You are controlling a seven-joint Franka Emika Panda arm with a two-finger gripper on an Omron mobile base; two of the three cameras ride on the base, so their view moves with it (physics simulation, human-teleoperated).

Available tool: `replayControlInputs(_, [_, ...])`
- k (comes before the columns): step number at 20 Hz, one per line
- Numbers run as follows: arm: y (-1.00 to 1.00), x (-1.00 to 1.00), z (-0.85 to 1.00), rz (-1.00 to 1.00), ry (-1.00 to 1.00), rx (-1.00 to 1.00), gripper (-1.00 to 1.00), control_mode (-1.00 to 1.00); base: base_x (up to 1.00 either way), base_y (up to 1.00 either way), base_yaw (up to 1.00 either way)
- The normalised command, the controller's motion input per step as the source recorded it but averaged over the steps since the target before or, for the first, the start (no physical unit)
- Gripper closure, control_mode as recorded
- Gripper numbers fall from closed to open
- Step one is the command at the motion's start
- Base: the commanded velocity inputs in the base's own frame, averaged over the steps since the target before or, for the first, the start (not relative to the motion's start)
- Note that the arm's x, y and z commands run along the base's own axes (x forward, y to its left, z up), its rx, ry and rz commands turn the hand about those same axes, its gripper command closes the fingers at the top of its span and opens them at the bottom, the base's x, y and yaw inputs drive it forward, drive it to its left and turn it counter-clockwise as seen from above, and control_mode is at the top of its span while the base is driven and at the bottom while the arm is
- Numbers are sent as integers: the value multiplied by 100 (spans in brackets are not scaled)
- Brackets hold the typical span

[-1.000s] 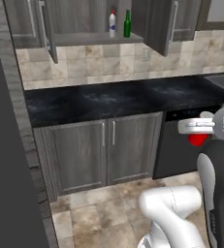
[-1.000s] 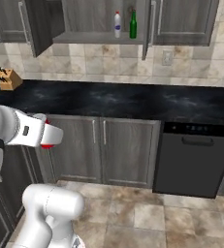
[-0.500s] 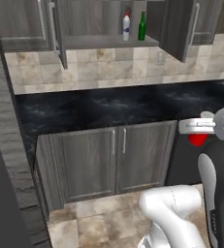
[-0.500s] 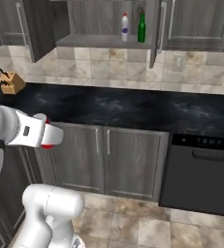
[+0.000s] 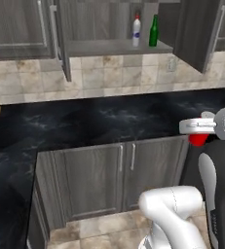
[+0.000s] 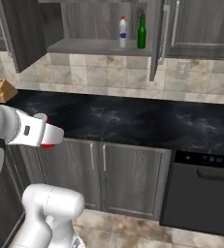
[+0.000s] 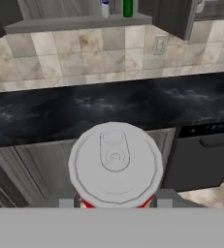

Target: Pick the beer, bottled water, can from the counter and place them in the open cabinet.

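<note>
The claw [image 7: 115, 202] is clenched on the red can [image 7: 114, 164], apparently upright between its fingers, in front of the counter [image 7: 45, 116].

Legible text: none. Bottled water [image 6: 123, 32], on cabinet shelf up and ahead of hand: pale label w/ small blue mark, too small to read. Can [image 7: 115, 164], in hand: plain silvery top, pull-tab outline, no print. Beer [image 6: 141, 32]: no lettering made out.
</note>
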Motion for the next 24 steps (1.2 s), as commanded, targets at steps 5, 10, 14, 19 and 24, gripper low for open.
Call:
replayControlInputs(5, [0, 0, 0, 0, 0, 0, 100, 100, 61, 0, 6])
replayControlInputs(10, [0, 0, 0, 0, 0, 0, 100, 100, 62, 0, 7])
replayControlInputs(14, [0, 0, 0, 0, 0, 0, 100, 100, 57, 3, 7])
replayControlInputs(19, [0, 0, 0, 0, 0, 0, 100, 100, 50, 16, 10])
replayControlInputs(24, [0, 0, 0, 0, 0, 0, 100, 100, 41, 17, 11])
